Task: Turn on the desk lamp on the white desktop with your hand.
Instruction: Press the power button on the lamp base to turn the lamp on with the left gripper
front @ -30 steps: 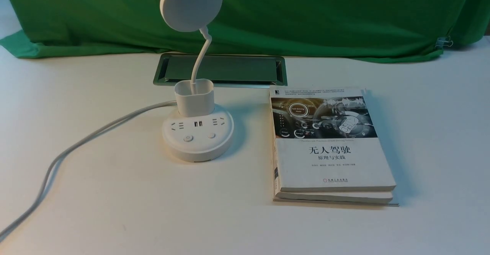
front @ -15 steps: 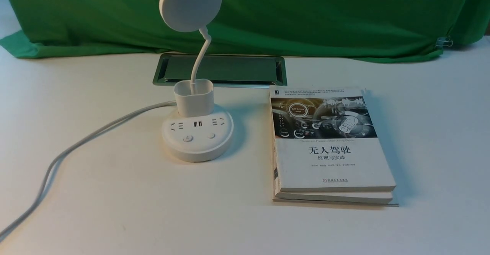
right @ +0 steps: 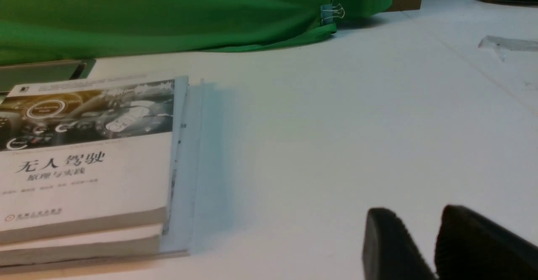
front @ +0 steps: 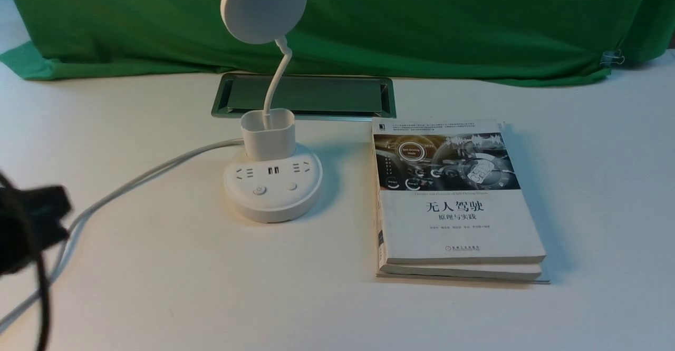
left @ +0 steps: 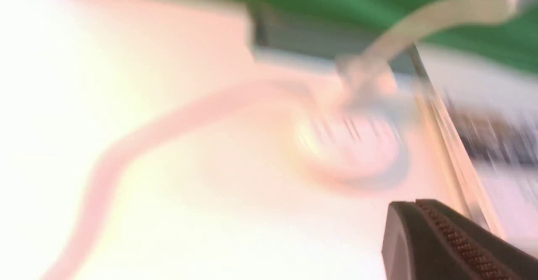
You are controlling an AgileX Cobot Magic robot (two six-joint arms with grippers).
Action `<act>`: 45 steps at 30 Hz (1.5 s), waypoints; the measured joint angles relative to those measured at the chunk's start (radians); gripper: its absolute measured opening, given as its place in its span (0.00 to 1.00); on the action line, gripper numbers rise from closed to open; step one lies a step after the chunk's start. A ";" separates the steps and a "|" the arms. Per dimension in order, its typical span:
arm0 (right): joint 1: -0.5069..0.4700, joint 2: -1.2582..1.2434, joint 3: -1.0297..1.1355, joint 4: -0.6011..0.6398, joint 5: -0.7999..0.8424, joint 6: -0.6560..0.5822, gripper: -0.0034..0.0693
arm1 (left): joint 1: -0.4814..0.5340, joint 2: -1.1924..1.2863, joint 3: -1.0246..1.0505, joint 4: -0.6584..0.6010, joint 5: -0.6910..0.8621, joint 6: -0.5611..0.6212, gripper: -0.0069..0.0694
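On the desktop (front: 327, 298), left of the 2 stacked books (front: 459, 224), you have the lamp (front: 271, 182) upright. Your left claw (left: 416, 202) is closed; your right claw (right: 414, 212) stands slightly apart, gripping nothing.

Left wrist view blurred, overexposed; front view evenly lit; soft shadows.

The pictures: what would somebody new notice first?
Probably the white lamp, standing on the left half of the desk with its round head up against the bright green cloth. Next, the books with the dark car picture, stacked to the lamp's right. A blurry black arm pokes in at the left edge.
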 joint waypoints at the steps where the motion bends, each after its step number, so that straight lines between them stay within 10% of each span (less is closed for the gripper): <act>1: 0.000 0.000 0.000 0.000 0.000 0.000 0.37 | 0.000 0.083 0.000 -0.149 0.086 0.152 0.12; 6: 0.000 0.000 0.000 0.000 0.000 0.000 0.37 | -0.005 0.282 -0.007 -0.479 0.244 0.409 0.12; 10: 0.000 0.000 0.000 0.000 0.000 0.000 0.37 | -0.070 0.366 -0.038 -0.503 0.214 0.419 0.09; 22: 0.000 0.000 0.000 0.000 0.001 0.000 0.37 | -0.524 0.631 -0.192 0.179 -0.021 -0.206 0.09; 39: 0.000 0.000 0.000 0.000 0.000 0.000 0.37 | -0.592 0.752 -0.246 0.098 0.034 -0.172 0.09; 45: 0.000 0.000 0.000 0.000 0.000 0.000 0.37 | -0.580 0.776 -0.246 0.246 0.001 -0.284 0.09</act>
